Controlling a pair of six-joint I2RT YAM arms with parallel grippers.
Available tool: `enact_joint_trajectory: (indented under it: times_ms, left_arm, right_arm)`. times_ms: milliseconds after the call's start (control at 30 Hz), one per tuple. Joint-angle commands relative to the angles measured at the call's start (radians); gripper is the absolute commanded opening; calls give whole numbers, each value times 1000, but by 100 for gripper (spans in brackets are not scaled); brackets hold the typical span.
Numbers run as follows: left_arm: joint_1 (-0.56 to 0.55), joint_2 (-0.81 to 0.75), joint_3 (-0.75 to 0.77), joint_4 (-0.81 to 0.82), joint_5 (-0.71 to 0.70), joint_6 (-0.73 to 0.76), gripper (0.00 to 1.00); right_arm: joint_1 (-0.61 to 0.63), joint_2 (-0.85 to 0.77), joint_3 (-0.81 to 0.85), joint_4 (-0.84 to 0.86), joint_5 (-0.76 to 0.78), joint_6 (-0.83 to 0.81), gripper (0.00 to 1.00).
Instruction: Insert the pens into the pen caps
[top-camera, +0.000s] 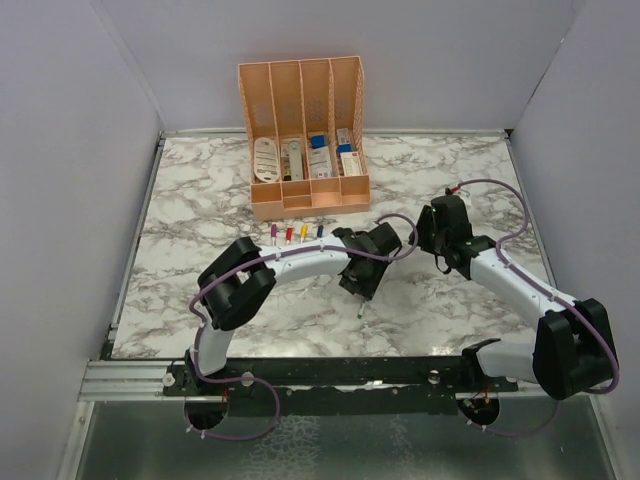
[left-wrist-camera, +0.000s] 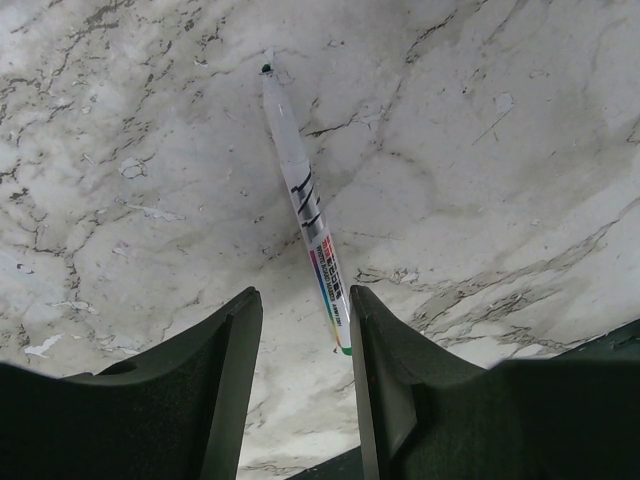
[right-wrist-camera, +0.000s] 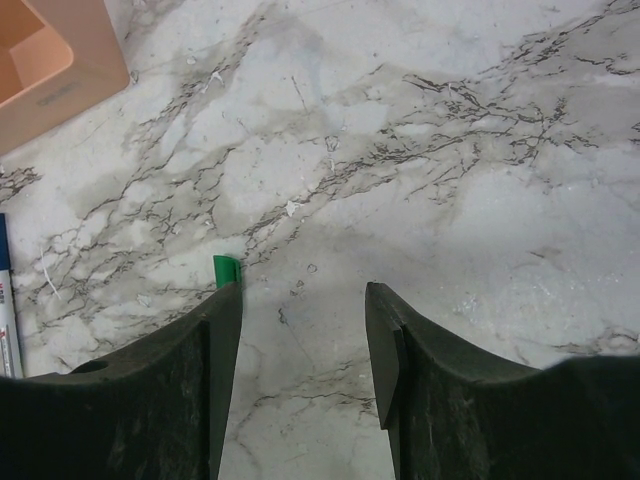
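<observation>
On the marble table (top-camera: 200, 200), in the upper middle of the top view, a peach organiser (top-camera: 300, 140) with white boxes and cards inside. Just below it, left of centre, four pens (top-camera: 289, 235) side by side, coloured ends purple, red, yellow and blue toward the organiser. Right of this row, the left gripper (top-camera: 361, 287). In its wrist view, fingers (left-wrist-camera: 225, 350) spread apart and the fifth pen (left-wrist-camera: 300, 190) in the gap between them, slanted toward the upper left, green-marked end near the right-hand finger, not pinched; whether flat on the marble, hard to tell. Further right, the right gripper (right-wrist-camera: 303, 290), fingers also spread, nothing between them. A green cap (right-wrist-camera: 227, 270) on the marble, just at the tip of the left-hand finger in that view.
</observation>
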Motion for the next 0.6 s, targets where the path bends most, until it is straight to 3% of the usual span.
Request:
enact_joint_trajectory:
  times_ms: [0,567]
  left_arm:
    - [-14,25,35,-21,16,4,43]
    - [-17,116,2,-44,-60,31,43]
  right_arm:
    - [-10,1,-9,33,-19,12,52]
    - [-16,-3,-20,56,-51,23,52]
